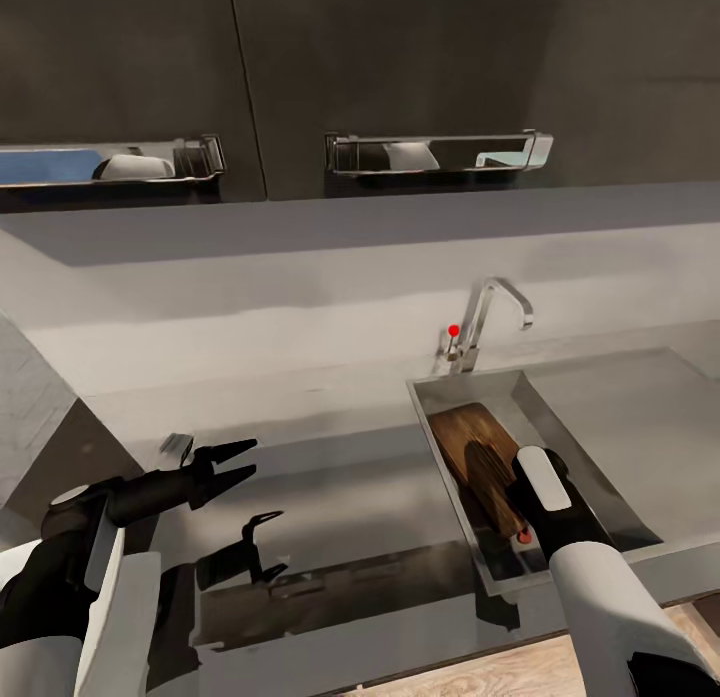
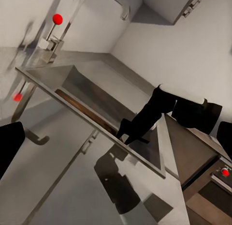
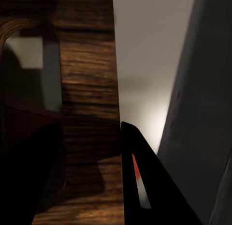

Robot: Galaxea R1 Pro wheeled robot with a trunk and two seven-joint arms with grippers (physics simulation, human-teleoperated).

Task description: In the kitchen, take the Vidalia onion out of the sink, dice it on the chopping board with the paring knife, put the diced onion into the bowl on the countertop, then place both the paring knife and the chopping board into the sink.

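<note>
Head view: your right hand reaches into the sink, where the board lies; its grip is hidden. Left hand hovers open over the worktop. Right wrist: board between the fingers, for setting down.

We see a long glossy grey worktop running under the dark cabinets, its surface mirroring what hangs above it. Set into it at our right is the stainless-steel sink, with a curved chrome tap rising at its back edge. Inside the basin lies the dark wood-grain chopping board, and a bit of red-orange shows at the board's near end.
</note>
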